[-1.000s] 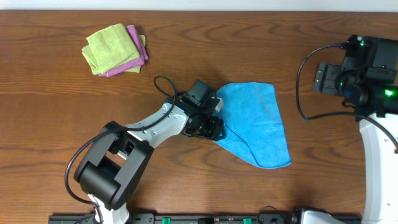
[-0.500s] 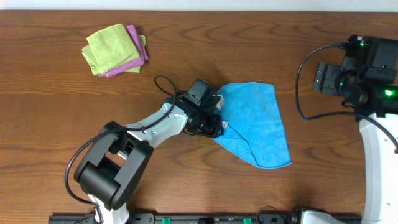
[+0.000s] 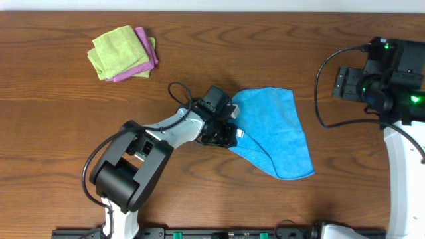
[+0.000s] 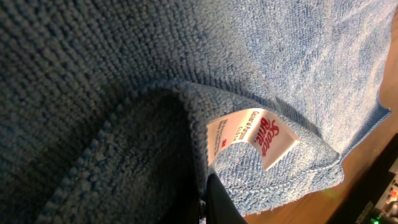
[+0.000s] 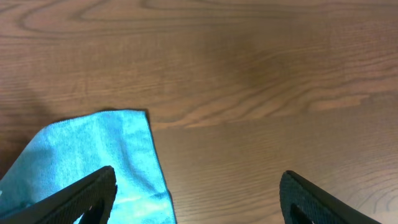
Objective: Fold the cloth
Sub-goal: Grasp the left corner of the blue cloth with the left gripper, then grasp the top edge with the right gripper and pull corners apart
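The bright blue cloth (image 3: 275, 129) lies roughly flat on the wooden table (image 3: 80, 119), right of centre, tapering to a point at the front right. My left gripper (image 3: 224, 135) sits at the cloth's left edge, shut on a bunched fold of it. In the left wrist view the cloth (image 4: 124, 74) fills the frame. Its white tag (image 4: 255, 135) sits just above the pinch at my left gripper (image 4: 206, 202). My right gripper (image 5: 196, 205) hovers open and holds nothing, its fingers over bare table to the right of the cloth. From overhead, the right gripper (image 3: 346, 83) stands at the far right.
A folded lime-green cloth (image 3: 116, 50) lies on a pink-purple cloth (image 3: 143, 53) at the back left. The right arm (image 3: 398, 133) and its black cable (image 3: 322, 93) occupy the right edge. The left arm (image 3: 133, 172) stretches from the front edge toward the centre.
My left gripper has closed onto the cloth's left edge, bunching it slightly, and the left arm has swung a little. The right arm has stayed put.
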`<state>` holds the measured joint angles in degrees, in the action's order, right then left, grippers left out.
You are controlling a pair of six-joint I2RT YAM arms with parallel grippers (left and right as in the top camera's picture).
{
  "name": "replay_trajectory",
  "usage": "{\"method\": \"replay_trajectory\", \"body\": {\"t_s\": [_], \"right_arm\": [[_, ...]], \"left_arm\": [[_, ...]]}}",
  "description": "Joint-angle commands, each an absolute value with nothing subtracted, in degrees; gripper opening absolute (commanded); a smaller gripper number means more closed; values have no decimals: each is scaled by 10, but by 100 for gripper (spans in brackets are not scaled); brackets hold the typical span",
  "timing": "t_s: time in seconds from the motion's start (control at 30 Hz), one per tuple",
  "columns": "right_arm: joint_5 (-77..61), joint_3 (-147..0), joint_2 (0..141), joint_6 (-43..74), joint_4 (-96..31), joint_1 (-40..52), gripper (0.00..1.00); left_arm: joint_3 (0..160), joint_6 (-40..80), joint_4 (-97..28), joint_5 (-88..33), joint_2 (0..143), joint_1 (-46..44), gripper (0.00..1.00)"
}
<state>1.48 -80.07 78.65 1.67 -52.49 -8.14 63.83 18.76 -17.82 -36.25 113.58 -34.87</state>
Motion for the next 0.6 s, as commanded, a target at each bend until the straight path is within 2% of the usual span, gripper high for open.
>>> {"method": "replay_trajectory", "body": {"t_s": [0.0, 0.17, 0.3, 0.33, 0.37, 0.4, 0.47, 0.57], "right_arm": [[10, -797, 789, 12, -522, -77, 84], [10, -797, 789, 5, -521, -74, 82], [10, -798, 789, 5, -519, -74, 80], [10, -797, 789, 6, -518, -74, 77], [10, -797, 790, 6, -518, -74, 71], [2, -797, 794, 6, -519, -74, 60], [-54, -795, 808, 8, -518, -74, 3], [-128, -773, 840, 8, -485, -71, 2]], "left_arm": [[644, 195, -185, -364, 1157, -337, 6], [676, 193, -215, -400, 1134, -317, 6], [714, 182, -277, -375, 1088, -317, 6], [722, 180, -293, -363, 1074, -320, 6], [726, 178, -303, -355, 1061, -323, 6], [727, 178, -307, -350, 1051, -326, 6], [727, 178, -314, -345, 1032, -335, 6], [727, 178, -319, -343, 1022, -348, 6]]}}
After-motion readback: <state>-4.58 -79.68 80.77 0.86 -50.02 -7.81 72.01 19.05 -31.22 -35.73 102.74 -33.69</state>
